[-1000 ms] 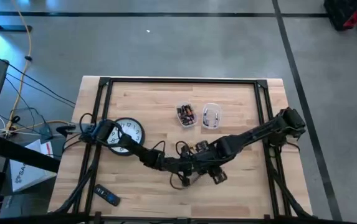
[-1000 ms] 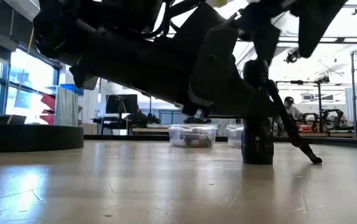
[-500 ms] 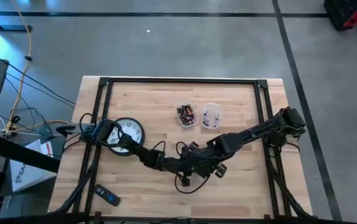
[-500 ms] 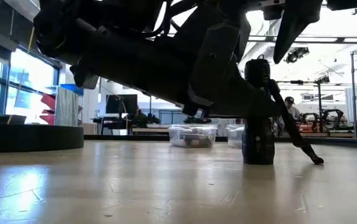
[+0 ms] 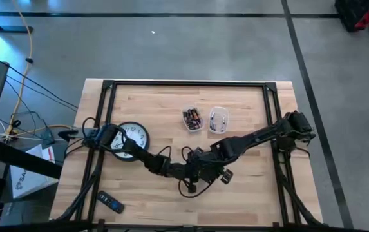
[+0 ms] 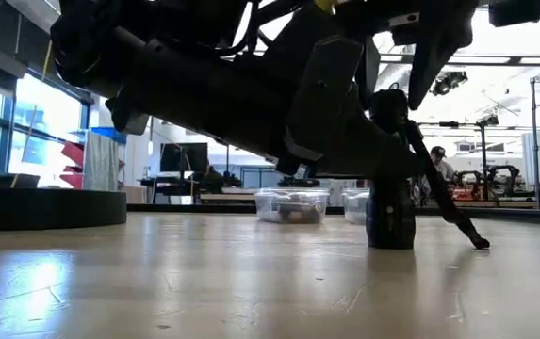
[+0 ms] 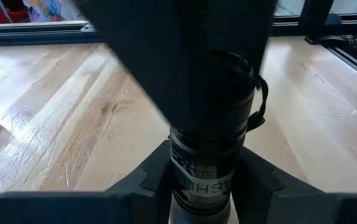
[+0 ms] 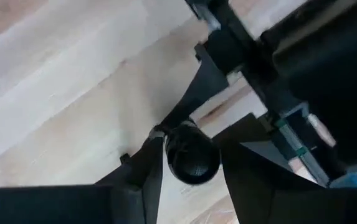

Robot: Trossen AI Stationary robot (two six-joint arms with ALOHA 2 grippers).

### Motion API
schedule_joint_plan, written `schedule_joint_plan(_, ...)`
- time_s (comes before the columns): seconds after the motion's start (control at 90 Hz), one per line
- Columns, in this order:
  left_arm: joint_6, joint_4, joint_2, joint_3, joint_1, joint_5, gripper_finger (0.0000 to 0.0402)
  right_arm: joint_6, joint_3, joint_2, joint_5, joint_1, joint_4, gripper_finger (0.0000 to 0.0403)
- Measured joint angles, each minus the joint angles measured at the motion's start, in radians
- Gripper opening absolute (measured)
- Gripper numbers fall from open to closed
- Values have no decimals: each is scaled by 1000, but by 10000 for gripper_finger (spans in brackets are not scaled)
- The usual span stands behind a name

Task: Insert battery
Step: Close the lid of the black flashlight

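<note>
- The flashlight [image 6: 389,202] is standing upright on the wooden table [image 5: 248,103], its dark cylinder resting on its base in the front middle of the table, with a thin strap trailing down to the wood on one side.
- The left end effector [image 7: 206,180] is gripping the flashlight low on its body; in the left wrist view its 2 fingers [image 7: 262,177] are pressing against either side of the barrel, where part of a printed label is showing.
- The right end effector [image 8: 190,163] is hovering directly above the flashlight, and the right wrist view is looking down on the round top end sitting between its 2 fingers [image 8: 146,171]; I cannot tell whether they are touching it or holding anything.
- In the high view both arms are meeting at that spot, the left end effector [image 5: 194,173] close beside the right one [image 5: 205,169].
- 2 clear plastic tubs are sitting farther back: one [image 5: 192,118] is holding batteries, the other [image 5: 218,120] a few small pieces.
- A round wall clock [image 5: 132,136] is lying flat near the left arm's base.
- A small dark remote [image 5: 112,203] is lying at the front left corner.
</note>
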Motion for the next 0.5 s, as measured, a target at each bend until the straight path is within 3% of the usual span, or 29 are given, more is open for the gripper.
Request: schedule_joint_plan(0.5, -23, -7, 0, 0, 0, -3, 98, 205, 0, 0, 2, 1, 0, 128)
